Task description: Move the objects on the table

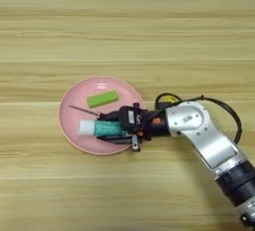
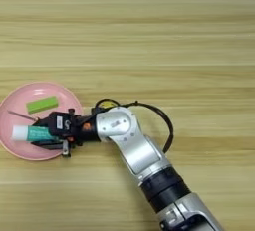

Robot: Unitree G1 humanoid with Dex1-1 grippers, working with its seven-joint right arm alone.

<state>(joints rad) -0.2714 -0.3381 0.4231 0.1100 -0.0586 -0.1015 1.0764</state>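
Right arm enters from near right. Its gripper reaches left over the pink plate, 2 black fingers clamped on the white glue stick (teal label, white cap pointing left). Just beyond, the screwdriver shaft; farther, a green block. All on the wooden table.

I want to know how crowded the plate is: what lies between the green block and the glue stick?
The screwdriver's thin metal shaft crosses the pink plate between the green block and the glue stick; clearest in the left eye view.
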